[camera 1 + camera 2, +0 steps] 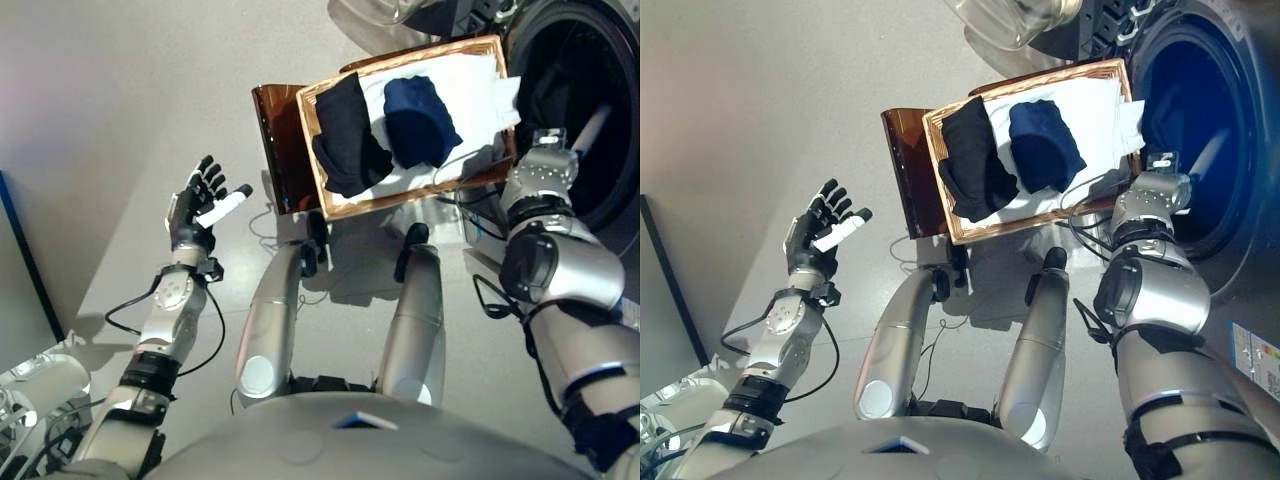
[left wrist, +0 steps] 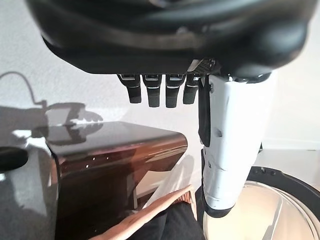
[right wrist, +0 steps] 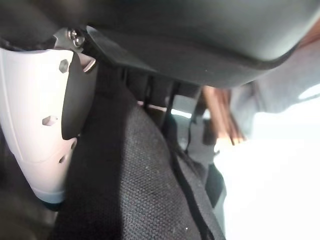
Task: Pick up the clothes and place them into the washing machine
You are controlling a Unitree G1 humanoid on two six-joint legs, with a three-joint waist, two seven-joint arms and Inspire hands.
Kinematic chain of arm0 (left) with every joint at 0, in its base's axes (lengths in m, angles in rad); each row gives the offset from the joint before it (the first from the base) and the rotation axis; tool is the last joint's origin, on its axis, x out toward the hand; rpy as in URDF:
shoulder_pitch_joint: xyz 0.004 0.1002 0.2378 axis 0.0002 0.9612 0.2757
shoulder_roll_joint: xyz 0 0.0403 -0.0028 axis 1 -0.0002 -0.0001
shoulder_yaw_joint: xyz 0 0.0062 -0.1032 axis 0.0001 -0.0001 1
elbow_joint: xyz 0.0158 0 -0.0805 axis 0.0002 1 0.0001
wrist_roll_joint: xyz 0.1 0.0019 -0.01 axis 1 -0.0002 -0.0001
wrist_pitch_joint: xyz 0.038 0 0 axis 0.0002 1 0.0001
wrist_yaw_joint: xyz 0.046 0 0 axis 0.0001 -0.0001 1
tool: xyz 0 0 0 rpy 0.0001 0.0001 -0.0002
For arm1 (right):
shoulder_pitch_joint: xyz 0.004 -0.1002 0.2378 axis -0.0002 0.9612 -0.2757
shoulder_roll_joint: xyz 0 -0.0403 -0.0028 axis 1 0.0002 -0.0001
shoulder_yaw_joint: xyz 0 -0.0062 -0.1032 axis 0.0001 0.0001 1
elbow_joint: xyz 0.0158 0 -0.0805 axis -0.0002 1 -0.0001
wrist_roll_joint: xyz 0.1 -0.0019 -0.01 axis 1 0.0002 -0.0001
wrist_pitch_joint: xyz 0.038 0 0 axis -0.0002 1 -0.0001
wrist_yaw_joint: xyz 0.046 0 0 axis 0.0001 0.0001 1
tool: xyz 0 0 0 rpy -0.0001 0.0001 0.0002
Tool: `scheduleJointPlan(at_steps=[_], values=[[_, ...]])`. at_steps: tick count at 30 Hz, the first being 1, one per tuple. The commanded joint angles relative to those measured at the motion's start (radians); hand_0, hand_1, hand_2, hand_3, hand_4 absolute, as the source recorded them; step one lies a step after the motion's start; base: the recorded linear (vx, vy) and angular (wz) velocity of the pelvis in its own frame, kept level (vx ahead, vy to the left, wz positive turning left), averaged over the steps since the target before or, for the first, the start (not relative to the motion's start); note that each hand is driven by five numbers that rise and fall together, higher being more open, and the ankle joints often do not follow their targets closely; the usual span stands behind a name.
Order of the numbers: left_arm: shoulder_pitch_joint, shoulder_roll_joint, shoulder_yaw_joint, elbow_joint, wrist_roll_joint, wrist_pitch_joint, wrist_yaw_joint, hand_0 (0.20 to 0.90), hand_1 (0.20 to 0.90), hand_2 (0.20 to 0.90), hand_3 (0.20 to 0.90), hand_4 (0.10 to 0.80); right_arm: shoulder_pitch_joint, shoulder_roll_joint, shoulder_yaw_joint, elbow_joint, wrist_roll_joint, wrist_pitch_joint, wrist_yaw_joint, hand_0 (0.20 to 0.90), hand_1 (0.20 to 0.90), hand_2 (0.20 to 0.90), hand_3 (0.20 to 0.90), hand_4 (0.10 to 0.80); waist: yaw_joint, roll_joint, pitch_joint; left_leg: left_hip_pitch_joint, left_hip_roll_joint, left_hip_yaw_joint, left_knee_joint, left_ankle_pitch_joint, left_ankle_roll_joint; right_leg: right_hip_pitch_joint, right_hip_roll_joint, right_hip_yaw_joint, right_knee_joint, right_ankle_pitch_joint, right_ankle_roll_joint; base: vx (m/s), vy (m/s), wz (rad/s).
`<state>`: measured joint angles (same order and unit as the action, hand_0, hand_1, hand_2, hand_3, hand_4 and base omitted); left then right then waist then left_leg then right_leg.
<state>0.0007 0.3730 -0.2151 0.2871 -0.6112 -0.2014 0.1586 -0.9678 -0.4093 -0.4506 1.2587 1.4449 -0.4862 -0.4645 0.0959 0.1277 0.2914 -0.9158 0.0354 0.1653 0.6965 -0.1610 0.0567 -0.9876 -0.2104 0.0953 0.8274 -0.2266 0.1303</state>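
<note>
Close to me, I am seeing my left robot hand (image 1: 200, 205) idling spread over the floor, while my right robot hand (image 1: 548, 150), fingers hidden, is reaching near the wicker tray (image 1: 318, 150) where black (image 1: 350, 135) and navy folded clothes (image 1: 418, 118) are lying beside the open washing machine drum (image 1: 590, 90).

Plain grey floor (image 1: 120, 90); brown stand (image 1: 282, 140) on it

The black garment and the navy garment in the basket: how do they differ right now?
The black garment lies nearer the basket's left end; the navy garment sits beside it, towards the washing machine. The black one is longer and narrower, the navy one rounder and more bunched. Both lie on the white liner, and neither is held in the head views.
</note>
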Motion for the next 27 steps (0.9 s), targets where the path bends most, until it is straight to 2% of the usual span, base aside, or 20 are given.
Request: scheduleJointPlan(at_steps=[1,3,4,9,14,15,17,18,19,20,21,22,23,25,26,27], values=[[0.014,0.02,0.034,-0.028,-0.033,-0.055,0.008,0.9,0.9,0.9,0.9,0.8,0.012,-0.085,-0.013,-0.094,0.041,-0.136,-0.01,0.2,0.2,0.2,0.2,0.3,-0.01,0.05,-0.059,0.055,-0.005,-0.043,-0.018,-0.067,-0.073,0.003,0.023,-0.012,-0.051,0.05,-0.061,0.0,0.0,0.0],[0.018,0.022,0.032,-0.027,-0.038,-0.053,0.004,0.9,0.9,0.9,0.9,0.8,0.005,-0.096,-0.018,-0.12,0.041,-0.153,-0.026,0.2,0.2,0.2,0.2,0.3,-0.007,0.056,-0.067,0.063,-0.006,-0.043,-0.017,-0.085,-0.077,0.003,0.024,-0.002,-0.042,0.028,-0.058,0.051,0.012,-0.01],[0.023,0.025,0.034,-0.03,-0.038,-0.054,0.003,0.9,0.9,0.9,0.9,0.8,0.007,-0.107,-0.02,-0.127,0.029,-0.157,-0.033,0.2,0.2,0.2,0.2,0.3,-0.01,0.058,-0.062,0.055,-0.006,-0.036,-0.016,-0.069,-0.074,-0.005,0.022,-0.002,-0.045,0.046,-0.062,0.082,0.017,-0.01],[0.043,0.04,0.048,-0.046,-0.042,-0.062,-0.006,0.9,0.9,0.9,0.9,0.8,-0.008,-0.203,-0.001,-0.182,-0.056,-0.169,-0.088,0.2,0.2,0.2,0.2,0.3,-0.012,0.064,-0.076,0.058,-0.008,-0.037,-0.009,-0.089,-0.078,-0.007,0.02,0.008,-0.032,0.023,-0.058,0.014,0.008,-0.05],[0.055,0.049,0.061,-0.048,-0.035,-0.067,-0.002,0.9,0.9,0.9,0.9,0.8,-0.019,-0.275,0.025,-0.237,-0.106,-0.197,-0.101,0.2,0.2,0.2,0.2,0.3,-0.021,0.059,-0.08,0.047,-0.004,-0.028,-0.015,-0.067,-0.075,-0.016,0.019,0.004,-0.039,0.047,-0.061,0.0,-0.004,0.02],[0.056,0.051,0.063,-0.048,-0.035,-0.069,-0.002,0.9,0.9,0.9,0.9,0.8,-0.021,-0.284,0.03,-0.242,-0.11,-0.201,-0.099,0.2,0.2,0.2,0.2,0.3,-0.02,0.056,-0.086,0.056,-0.004,-0.033,-0.016,-0.082,-0.079,-0.009,0.021,0.005,-0.034,0.03,-0.059,-0.064,-0.006,-0.02],[0.055,0.051,0.061,-0.046,-0.035,-0.07,0.002,0.9,0.9,0.9,0.9,0.8,-0.024,-0.288,0.044,-0.246,-0.119,-0.206,-0.1,0.2,0.2,0.2,0.2,0.3,-0.024,0.051,-0.082,0.048,-0.002,-0.03,-0.016,-0.067,-0.077,-0.017,0.021,0.004,-0.038,0.049,-0.063,0.002,-0.006,-0.02],[0.053,0.05,0.062,-0.044,-0.034,-0.07,0.003,0.9,0.9,0.9,0.9,0.8,-0.024,-0.287,0.049,-0.242,-0.12,-0.206,-0.098,0.2,0.2,0.2,0.2,0.3,-0.023,0.05,-0.088,0.056,-0.001,-0.035,-0.014,-0.086,-0.081,-0.01,0.023,0.006,-0.033,0.028,-0.06,0.0,0.0,0.0],[0.052,0.049,0.06,-0.042,-0.033,-0.071,0.004,0.9,0.9,0.9,0.9,0.8,-0.023,-0.284,0.054,-0.236,-0.12,-0.204,-0.095,0.2,0.2,0.2,0.2,0.3,-0.025,0.05,-0.082,0.046,0.001,-0.029,-0.014,-0.068,-0.077,-0.019,0.021,0.002,-0.039,0.049,-0.064,0.091,-0.018,0.01],[0.051,0.049,0.061,-0.042,-0.033,-0.071,0.004,0.9,0.9,0.9,0.9,0.8,-0.025,-0.283,0.055,-0.235,-0.119,-0.205,-0.094,0.2,0.2,0.2,0.2,0.3,-0.023,0.05,-0.088,0.055,0.0,-0.035,-0.014,-0.087,-0.081,-0.012,0.024,0.005,-0.033,0.029,-0.06,-0.099,-0.013,0.0],[0.047,0.049,0.06,-0.042,-0.03,-0.076,0.002,0.9,0.9,0.9,0.9,0.8,-0.021,-0.278,0.07,-0.234,-0.131,-0.189,-0.078,0.2,0.2,0.2,0.2,0.3,-0.024,0.048,-0.08,0.043,0.001,-0.03,-0.011,-0.069,-0.077,-0.021,0.023,0.001,-0.037,0.048,-0.064,0.0,0.0,0.0],[0.045,0.047,0.061,-0.042,-0.028,-0.081,0.002,0.9,0.9,0.9,0.9,0.8,-0.016,-0.272,0.081,-0.23,-0.144,-0.175,-0.069,0.447,0.447,0.447,0.447,0.476,-0.024,0.047,-0.079,0.041,0.002,-0.03,-0.01,-0.069,-0.077,-0.022,0.024,0.0,-0.037,0.048,-0.065,-0.112,-0.021,-0.03],[0.044,0.044,0.063,-0.041,-0.027,-0.083,0.001,0.9,0.9,0.9,0.9,0.8,-0.01,-0.264,0.086,-0.233,-0.153,-0.171,-0.064,0.9,0.9,0.9,0.9,0.8,-0.025,0.046,-0.079,0.038,0.002,-0.03,-0.012,-0.065,-0.077,-0.025,0.024,0.0,-0.04,0.053,-0.065,0.059,-0.022,-0.03],[0.041,0.044,0.066,-0.044,-0.026,-0.089,-0.002,0.9,0.9,0.9,0.9,0.8,-0.003,-0.252,0.095,-0.225,-0.16,-0.156,-0.048,0.9,0.9,0.9,0.9,0.8,-0.022,0.046,-0.082,0.044,0.003,-0.034,-0.006,-0.086,-0.08,-0.018,0.026,0.0,-0.031,0.03,-0.062,0.037,-0.01,-0.01],[0.043,0.045,0.069,-0.043,-0.025,-0.092,-0.002,0.9,0.9,0.9,0.9,0.8,0.004,-0.246,0.102,-0.221,-0.165,-0.15,-0.037,0.9,0.9,0.9,0.9,0.8,-0.024,0.045,-0.076,0.034,0.004,-0.03,-0.004,-0.068,-0.076,-0.026,0.025,-0.003,-0.035,0.05,-0.066,0.0,0.0,0.0],[0.043,0.044,0.073,-0.045,-0.026,-0.094,-0.002,0.9,0.9,0.9,0.9,0.8,0.009,-0.242,0.107,-0.223,-0.17,-0.145,-0.028,0.9,0.9,0.9,0.9,0.8,-0.021,0.045,-0.08,0.04,0.004,-0.035,-0.004,-0.082,-0.078,-0.021,0.027,-0.001,-0.032,0.036,-0.063,0.0,0.0,0.0]])
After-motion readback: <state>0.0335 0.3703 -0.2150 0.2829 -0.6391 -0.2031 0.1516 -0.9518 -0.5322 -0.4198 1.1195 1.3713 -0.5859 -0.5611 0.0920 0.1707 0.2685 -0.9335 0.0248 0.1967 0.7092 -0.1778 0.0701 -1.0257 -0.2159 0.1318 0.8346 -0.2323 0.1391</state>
